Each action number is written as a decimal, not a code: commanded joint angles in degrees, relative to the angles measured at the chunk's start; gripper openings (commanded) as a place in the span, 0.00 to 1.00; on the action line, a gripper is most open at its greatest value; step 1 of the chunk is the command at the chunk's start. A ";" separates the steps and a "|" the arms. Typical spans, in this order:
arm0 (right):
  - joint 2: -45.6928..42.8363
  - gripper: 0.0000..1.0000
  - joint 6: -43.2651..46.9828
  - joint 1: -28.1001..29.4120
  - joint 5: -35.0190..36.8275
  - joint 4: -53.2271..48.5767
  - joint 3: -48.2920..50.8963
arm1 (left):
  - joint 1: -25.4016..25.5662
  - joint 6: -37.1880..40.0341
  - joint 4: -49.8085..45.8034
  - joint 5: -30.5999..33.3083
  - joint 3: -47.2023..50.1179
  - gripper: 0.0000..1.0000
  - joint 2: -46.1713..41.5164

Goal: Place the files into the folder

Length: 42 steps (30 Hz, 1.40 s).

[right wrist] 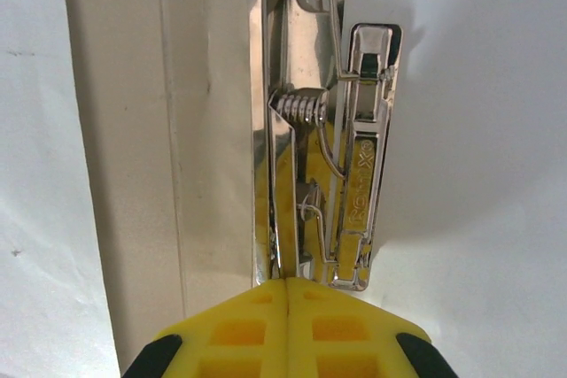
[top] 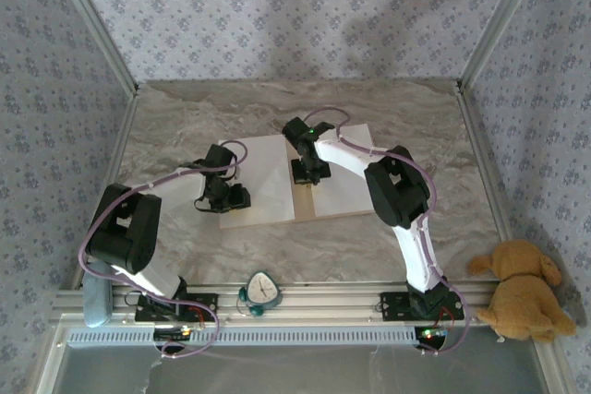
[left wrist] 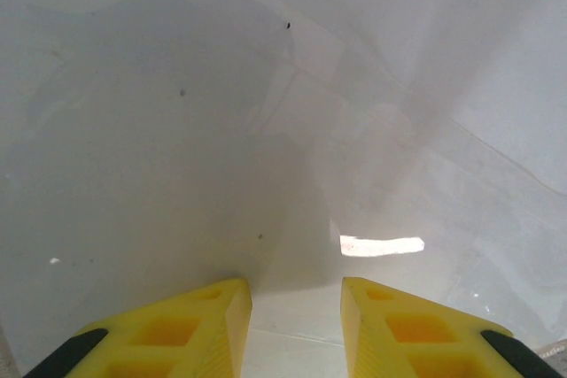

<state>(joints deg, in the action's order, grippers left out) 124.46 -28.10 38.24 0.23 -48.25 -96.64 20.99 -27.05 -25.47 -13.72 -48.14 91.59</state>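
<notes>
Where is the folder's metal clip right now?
In the right wrist view the metal clip lies just ahead of the shut right tool, beside the folder's tan centre strip, with white sheets on either side.

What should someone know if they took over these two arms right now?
Left claw: open, holding nothing, low over the left sheet.
Right claw: shut, tips at the metal clip on the fold of the folder.
Things: the folder lies open on the table, with the left sheet on one side of the fold and the right sheet on the other.
Done: both sheets are on the folder.
Left: probably clipping them in and closing it. I cannot tell whether the clip holds any paper.
</notes>
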 commanded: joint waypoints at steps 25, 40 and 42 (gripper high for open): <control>-5.81 0.23 -1.33 -3.85 -6.91 -4.00 2.25 | -0.27 0.38 -7.32 2.68 -0.35 0.35 -1.15; -19.69 0.31 2.77 -4.15 -13.14 -0.90 6.10 | -1.57 2.78 -9.83 4.81 -4.37 0.35 0.50; -22.42 0.31 2.97 -4.26 -13.54 -0.02 8.08 | -2.16 3.22 -10.04 4.84 -5.38 0.36 1.10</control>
<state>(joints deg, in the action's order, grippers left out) 105.86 -26.46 34.24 -11.46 -48.62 -90.85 19.68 -25.45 -33.19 -9.96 -51.20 91.53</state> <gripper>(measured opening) 0.308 0.355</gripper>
